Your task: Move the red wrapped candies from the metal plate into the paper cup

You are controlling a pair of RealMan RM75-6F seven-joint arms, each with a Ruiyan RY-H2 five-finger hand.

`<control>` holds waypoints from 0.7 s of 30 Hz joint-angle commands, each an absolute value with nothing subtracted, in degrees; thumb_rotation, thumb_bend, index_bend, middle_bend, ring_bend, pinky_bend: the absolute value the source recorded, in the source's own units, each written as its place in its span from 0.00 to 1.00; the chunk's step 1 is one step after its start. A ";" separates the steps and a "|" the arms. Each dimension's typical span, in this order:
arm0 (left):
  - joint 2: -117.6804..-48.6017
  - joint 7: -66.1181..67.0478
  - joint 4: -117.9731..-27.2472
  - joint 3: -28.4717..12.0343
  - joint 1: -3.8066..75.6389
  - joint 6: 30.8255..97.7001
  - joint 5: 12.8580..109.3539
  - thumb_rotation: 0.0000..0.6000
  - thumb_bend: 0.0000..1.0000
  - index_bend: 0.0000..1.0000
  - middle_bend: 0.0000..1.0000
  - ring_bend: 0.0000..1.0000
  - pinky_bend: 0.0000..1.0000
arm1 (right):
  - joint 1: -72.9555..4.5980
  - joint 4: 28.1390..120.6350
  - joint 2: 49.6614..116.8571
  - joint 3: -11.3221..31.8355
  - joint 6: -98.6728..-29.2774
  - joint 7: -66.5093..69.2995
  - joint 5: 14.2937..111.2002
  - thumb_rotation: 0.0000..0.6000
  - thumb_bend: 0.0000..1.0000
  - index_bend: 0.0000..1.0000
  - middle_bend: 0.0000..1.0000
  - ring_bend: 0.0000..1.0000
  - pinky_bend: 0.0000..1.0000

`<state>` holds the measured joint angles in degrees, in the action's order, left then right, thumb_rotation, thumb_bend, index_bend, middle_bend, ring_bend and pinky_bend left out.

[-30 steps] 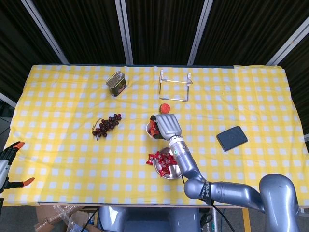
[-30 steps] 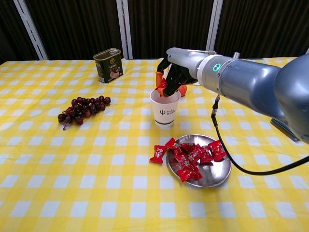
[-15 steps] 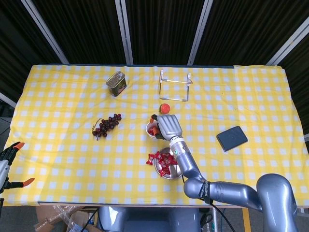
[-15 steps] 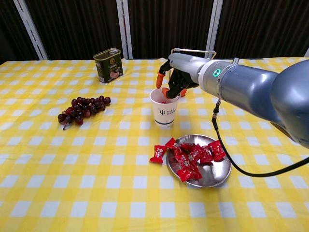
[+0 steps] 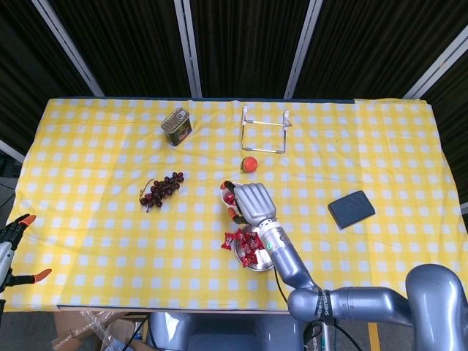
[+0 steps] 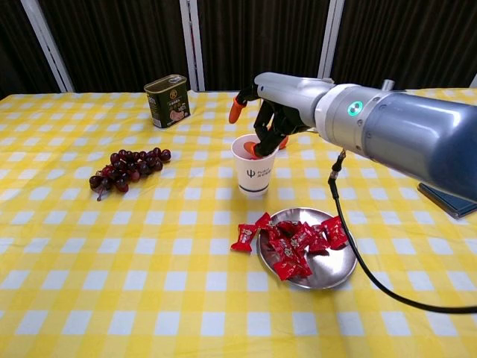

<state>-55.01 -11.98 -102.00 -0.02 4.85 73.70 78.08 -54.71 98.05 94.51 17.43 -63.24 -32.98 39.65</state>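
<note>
A bunch of dark grapes [image 6: 123, 165] and a green tin [image 6: 167, 101] are seen toward the bench's [image 6: 89, 298] left and far side. The paper cup [image 6: 253, 165] is set upright near the bench's middle. The right hand [image 6: 270, 112] is poised directly over the cup's mouth, fingers spread and pointing down, nothing visibly pinched. Red wrapped candies [image 6: 298, 240] are piled on the metal plate [image 6: 328, 274], nearer the front edge; one candy [image 6: 244, 237] is lying on the cloth just beside the plate's left rim. The left hand is open and empty at the far left.
</note>
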 commanded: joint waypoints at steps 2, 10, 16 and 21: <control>-55.04 -11.79 -101.93 0.07 4.72 74.04 78.43 1.00 0.05 0.00 0.00 0.00 0.00 | -51.78 106.00 90.84 12.06 -66.72 -36.86 40.43 1.00 0.42 0.28 0.78 0.92 1.00; -55.63 -10.94 -101.43 0.04 4.31 75.43 79.19 1.00 0.05 0.00 0.00 0.00 0.00 | -47.63 108.72 90.87 3.99 -69.95 -38.65 43.77 1.00 0.38 0.24 0.78 0.92 1.00; -55.89 -10.29 -101.37 0.15 4.07 76.04 79.56 1.00 0.05 0.00 0.00 0.00 0.00 | -45.23 104.84 92.54 1.19 -70.54 -38.09 45.84 1.00 0.34 0.21 0.78 0.92 1.00; -56.02 -10.08 -101.34 0.16 4.11 75.94 79.51 1.00 0.05 0.00 0.00 0.00 0.00 | -43.77 102.40 93.56 0.75 -69.86 -36.62 46.82 1.00 0.34 0.21 0.78 0.92 1.00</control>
<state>-56.00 -10.10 -101.35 0.15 4.10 75.96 79.52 -44.06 102.77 93.29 0.82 -70.08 -36.89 46.58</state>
